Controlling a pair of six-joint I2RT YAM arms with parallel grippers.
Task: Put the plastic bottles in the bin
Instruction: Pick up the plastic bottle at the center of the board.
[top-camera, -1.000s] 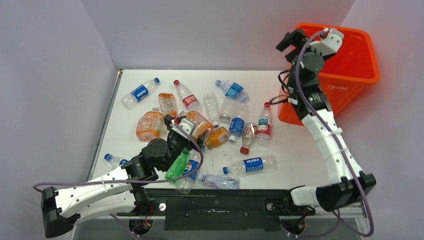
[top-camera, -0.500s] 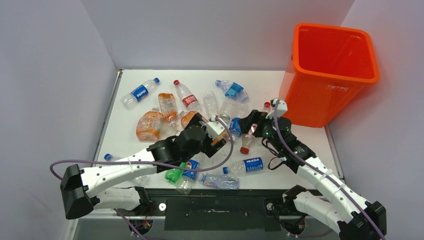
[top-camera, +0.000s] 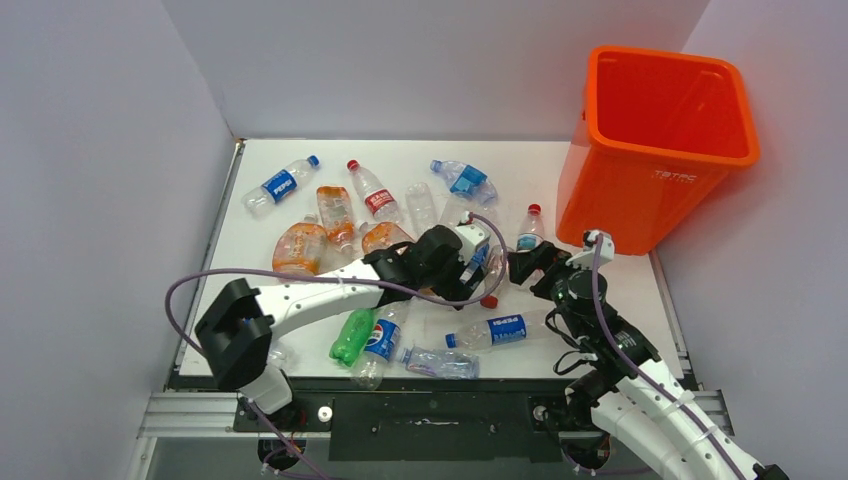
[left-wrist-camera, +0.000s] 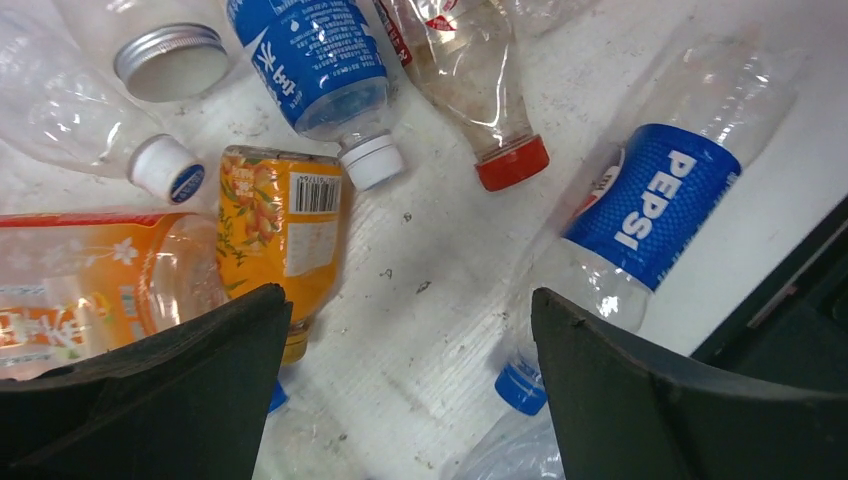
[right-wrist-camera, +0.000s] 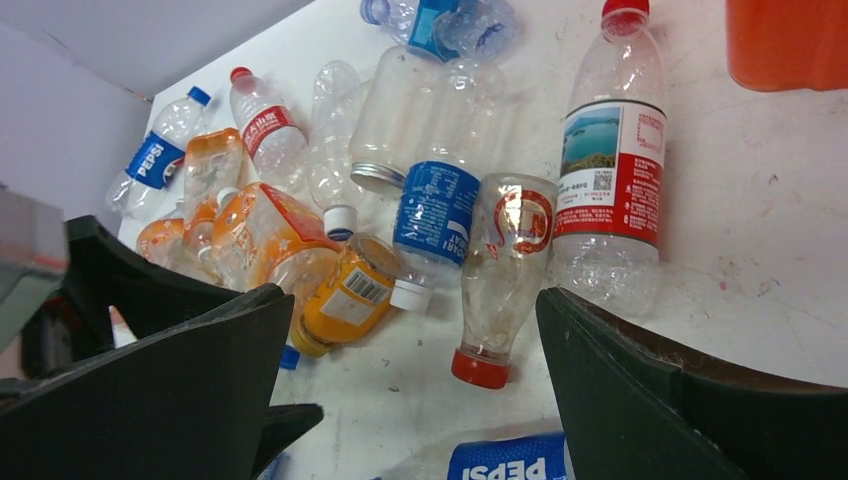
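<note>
Both pairs of fingers stand wide apart and hold nothing. The left gripper (left-wrist-camera: 410, 310) hangs over bare table (left-wrist-camera: 420, 250), with an orange-labelled bottle (left-wrist-camera: 285, 225) by 1 finger and a Pepsi bottle (left-wrist-camera: 650, 200) by the other. The right gripper (right-wrist-camera: 415, 300) frames a red-capped clear bottle (right-wrist-camera: 505, 270) on the side of the heap nearest the bin (top-camera: 620, 200).

The step looks like each arm choosing its next bottle. Since the 2 grippers sit close together just left of the bin, they do best with separate targets: the right takes the red-capped one nearer the bin, the left the orange-labelled one farther from it. Each should straddle the bottle's body across its width, drop until the fingers pass both sides, and close on the labelled middle rather than the neck.

Only the top view shows the bin upright with its mouth open, the plastic bottles (top-camera: 378, 200) spread out to its left, and how near the arms are; its floor is hidden. Only the right wrist view shows the red-capped bottle touching a blue-labelled bottle (right-wrist-camera: 435, 215) and a red-labelled bottle (right-wrist-camera: 615, 170), so a grab could drag either. The left wrist view shows no bin at all.
</note>
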